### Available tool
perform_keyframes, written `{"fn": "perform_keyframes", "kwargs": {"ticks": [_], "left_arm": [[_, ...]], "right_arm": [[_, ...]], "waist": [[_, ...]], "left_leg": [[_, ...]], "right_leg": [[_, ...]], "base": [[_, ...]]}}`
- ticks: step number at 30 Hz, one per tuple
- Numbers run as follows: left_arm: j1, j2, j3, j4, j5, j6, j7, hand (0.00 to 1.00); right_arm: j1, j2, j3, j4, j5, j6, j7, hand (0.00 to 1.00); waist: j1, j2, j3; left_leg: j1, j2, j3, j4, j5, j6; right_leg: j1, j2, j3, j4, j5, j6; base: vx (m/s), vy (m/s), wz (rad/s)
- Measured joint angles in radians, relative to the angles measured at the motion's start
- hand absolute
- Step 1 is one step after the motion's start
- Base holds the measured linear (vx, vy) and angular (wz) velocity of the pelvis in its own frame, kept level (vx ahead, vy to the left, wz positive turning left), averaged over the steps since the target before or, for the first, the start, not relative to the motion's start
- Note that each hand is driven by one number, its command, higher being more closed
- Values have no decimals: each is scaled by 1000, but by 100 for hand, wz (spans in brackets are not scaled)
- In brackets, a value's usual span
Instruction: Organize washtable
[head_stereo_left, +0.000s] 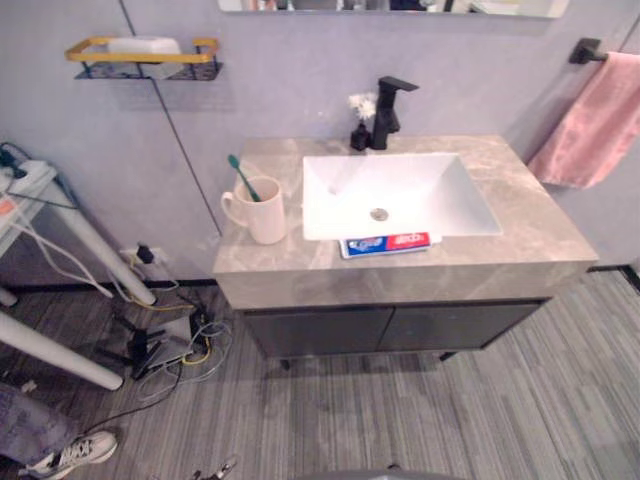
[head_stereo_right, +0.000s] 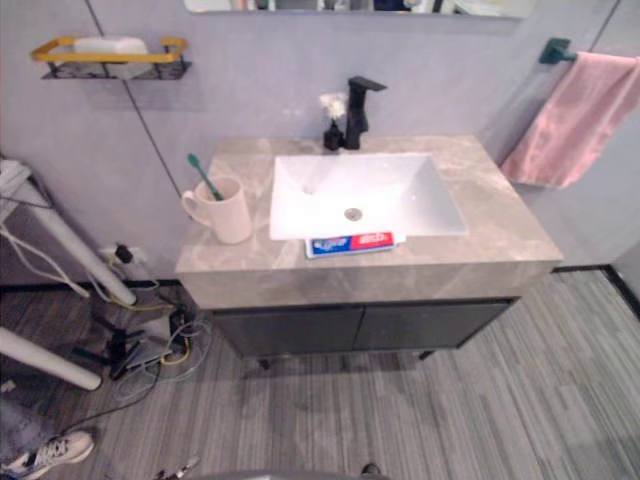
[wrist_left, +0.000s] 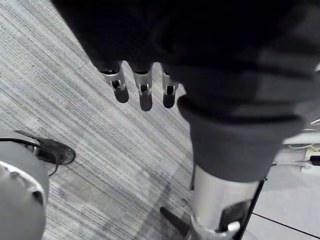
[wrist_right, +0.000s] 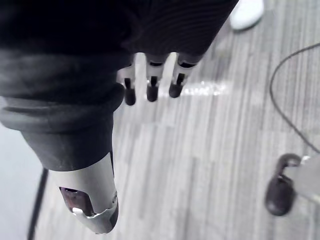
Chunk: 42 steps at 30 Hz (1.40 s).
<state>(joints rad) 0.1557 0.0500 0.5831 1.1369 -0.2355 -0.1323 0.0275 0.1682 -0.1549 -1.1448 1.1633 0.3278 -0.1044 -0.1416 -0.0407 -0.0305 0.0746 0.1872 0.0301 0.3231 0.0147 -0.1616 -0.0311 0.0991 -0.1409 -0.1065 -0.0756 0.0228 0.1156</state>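
— Where are the hands?

— Both hang over the striped grey floor (head_stereo_left: 450, 410), away from the bench (head_stereo_left: 520, 215). The left hand (wrist_left: 145, 95) has its fingers straight and apart, with nothing in them. The right hand (wrist_right: 151, 86) is the same: fingers loose, pointing down, empty.

— And the things on the bench?

— A cream mug (head_stereo_left: 258, 210) stands upright on the bench's left part, just beside the white basin (head_stereo_left: 420, 195). A green toothbrush (head_stereo_left: 243, 178) stands in it, leaning toward the wall. A toothpaste tube (head_stereo_left: 385, 243), red, blue and white, lies flat along the basin's front rim.

— Anything behind the basin?

— A black tap (head_stereo_left: 390, 108) at the middle of the back edge, and a small dark vase (head_stereo_left: 360, 135) with white flowers touching or just beside it on its left.

— Off the bench?

— A pink towel (head_stereo_left: 595, 125) hangs on a black bar on the wall to the right. On the left a wall shelf (head_stereo_left: 140, 62) with a yellow rim carries a white bar (head_stereo_left: 145, 45); I cannot tell what it is. A person's shoe (head_stereo_left: 75, 455) shows on the floor at the lower left.
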Motion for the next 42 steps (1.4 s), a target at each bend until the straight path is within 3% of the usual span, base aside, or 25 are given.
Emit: {"fn": "perform_keyframes", "kwargs": {"ticks": [5,9,14,18,24,29,34,37,42], "left_arm": [[-9,7,98,-6,12,3,-7,0],[-11,19,97,-6,13,3,-9,0],[5,44,74,-5,49,3,-27,0],[26,79,-11,1,67,5,-30,0],[54,89,-157,-11,72,7,-50,0],[95,68,-238,-14,72,9,-71,0],[117,41,-286,-28,71,9,-91,0],[117,40,-311,-39,70,5,-98,0],[120,39,-322,-50,70,-7,-114,0]], "right_arm": [[-11,-80,-145,-53,54,4,-57,0],[-36,-170,-147,-232,54,3,-114,0],[-134,-310,-40,-457,-14,-6,-166,0],[-226,-398,118,-553,-106,-8,-187,0],[-367,-517,413,-636,-228,-28,-174,0],[-470,-626,664,-635,-230,-48,-88,0],[-525,-676,926,-692,-264,-57,54,0],[-542,-723,1065,-744,-323,-90,147,0],[-575,-742,1185,-743,-351,-100,232,0]], "waist": [[-29,-3,-12],[-35,-4,-43],[-38,-11,-66],[-41,-21,-76],[-24,-10,-79],[5,2,-66],[8,2,-45],[9,-1,-16],[28,-4,9]], "left_leg": [[-2,2,32,-6,-4,1],[-3,1,39,-12,-8,2],[-6,-4,30,-9,-13,9],[-32,-12,-9,11,-14,12],[-67,-14,-65,59,-16,17],[-79,-16,-81,72,-16,17],[-94,-22,-106,81,-14,20],[-107,-24,-121,93,-14,21],[-126,-29,-136,96,-7,32]], "right_leg": [[-17,4,18,5,0,1],[-17,6,18,8,0,1],[-17,0,-7,16,0,1],[-17,-11,-37,18,0,1],[-17,-25,-94,22,1,0],[-14,-32,-117,22,1,0],[-13,-38,-140,22,2,2],[-12,-40,-157,19,10,5],[-13,-45,-187,16,33,7]], "base": [[0,-34,-17],[6,-32,-8],[-25,-33,6],[-40,-45,25],[-47,-47,28],[-48,-37,9],[-38,-32,13],[-24,-29,13],[-25,-23,11]]}}
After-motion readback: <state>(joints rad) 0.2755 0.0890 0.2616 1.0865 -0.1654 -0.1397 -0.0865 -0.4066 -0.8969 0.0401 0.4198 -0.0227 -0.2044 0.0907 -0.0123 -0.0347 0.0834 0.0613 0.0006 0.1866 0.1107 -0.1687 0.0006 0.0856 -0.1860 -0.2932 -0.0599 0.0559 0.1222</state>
